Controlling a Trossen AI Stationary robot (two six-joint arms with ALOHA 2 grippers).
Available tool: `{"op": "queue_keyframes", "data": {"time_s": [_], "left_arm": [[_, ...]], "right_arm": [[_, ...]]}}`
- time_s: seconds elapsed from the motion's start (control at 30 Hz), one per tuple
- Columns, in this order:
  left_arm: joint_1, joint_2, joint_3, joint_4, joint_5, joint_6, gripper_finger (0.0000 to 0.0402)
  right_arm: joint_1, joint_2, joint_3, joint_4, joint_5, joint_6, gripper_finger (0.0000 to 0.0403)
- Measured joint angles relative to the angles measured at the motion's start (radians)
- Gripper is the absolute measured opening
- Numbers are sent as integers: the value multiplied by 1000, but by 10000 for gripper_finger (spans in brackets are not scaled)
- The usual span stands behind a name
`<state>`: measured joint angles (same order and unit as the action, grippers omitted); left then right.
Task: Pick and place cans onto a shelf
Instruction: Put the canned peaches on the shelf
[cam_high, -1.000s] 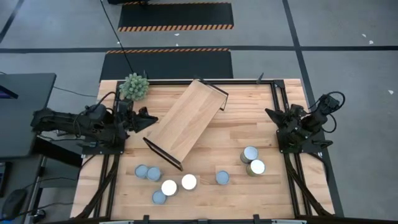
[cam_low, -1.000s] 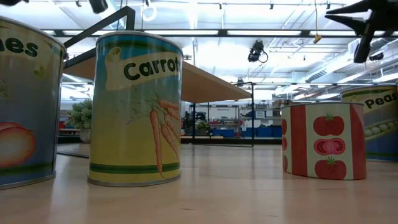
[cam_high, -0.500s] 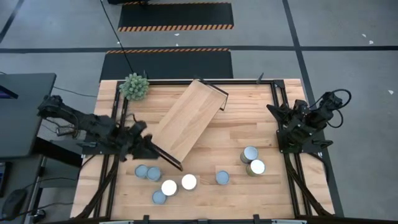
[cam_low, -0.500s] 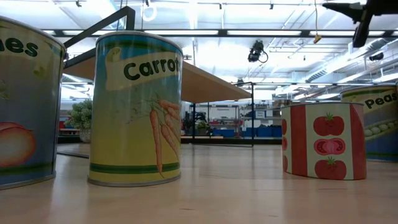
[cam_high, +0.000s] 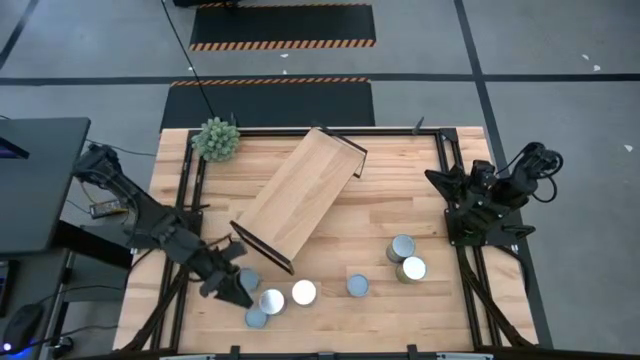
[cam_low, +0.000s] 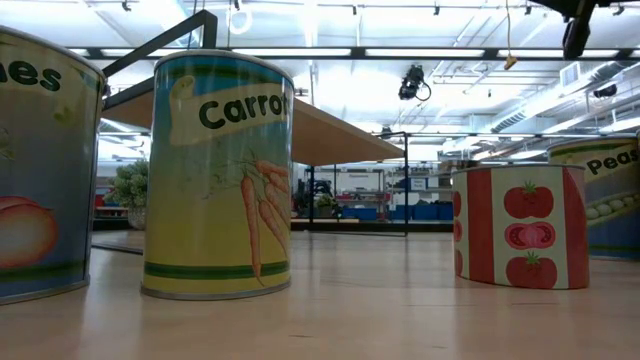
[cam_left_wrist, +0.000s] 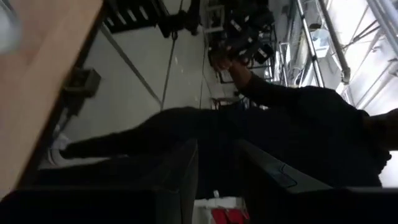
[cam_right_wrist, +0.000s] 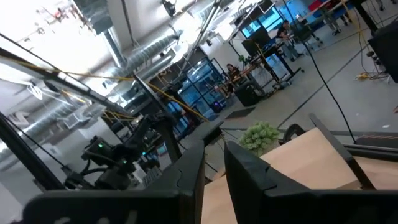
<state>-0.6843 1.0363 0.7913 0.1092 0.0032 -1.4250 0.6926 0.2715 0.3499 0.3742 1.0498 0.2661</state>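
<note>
Several cans stand upright on the table near its front edge. One group is at the near left (cam_high: 271, 301) and a pair is at the right (cam_high: 402, 247). In the low view a carrot can (cam_low: 220, 175) and a tomato can (cam_low: 520, 225) stand close up. The shelf (cam_high: 300, 195) lies slantwise across the table's middle on its black frame ends. My left gripper (cam_high: 238, 284) is open above the near-left group and hides one can; it also shows in the left wrist view (cam_left_wrist: 216, 152). My right gripper (cam_high: 432, 178) is slightly open and empty at the table's right edge.
A spiky green plant (cam_high: 215, 138) stands at the far left corner. Black frame rails (cam_high: 445, 160) run along the table's left, right and far sides. Bare tabletop (cam_high: 390, 200) lies between the shelf and the right arm. A person (cam_left_wrist: 298, 112) shows beyond the table in the left wrist view.
My left gripper has swung from beside the shelf's left side, near the plant, toward the table's near edge. It now stands over the near-left cans. My right gripper has gone up a little. The cans and the shelf have not moved.
</note>
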Motion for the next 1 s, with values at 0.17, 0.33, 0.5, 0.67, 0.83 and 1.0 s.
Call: {"op": "queue_keyframes", "data": {"time_s": [0.17,0.33,0.5,0.67,0.83,1.0], "left_arm": [[-27,101,156,-134,11,69,91],[-37,213,343,-425,-1,201,70],[-38,347,476,-625,-37,282,73],[-38,444,501,-659,-34,313,113],[-27,505,502,-670,-33,322,188],[-2,547,502,-691,-36,378,265]], "right_arm": [[0,51,30,-42,-7,29,69],[1,103,62,-41,-21,30,69],[1,164,101,-52,-32,30,69],[1,233,158,-153,-54,82,69],[0,287,219,-281,-104,149,69],[-17,327,259,-378,-157,199,69]]}}
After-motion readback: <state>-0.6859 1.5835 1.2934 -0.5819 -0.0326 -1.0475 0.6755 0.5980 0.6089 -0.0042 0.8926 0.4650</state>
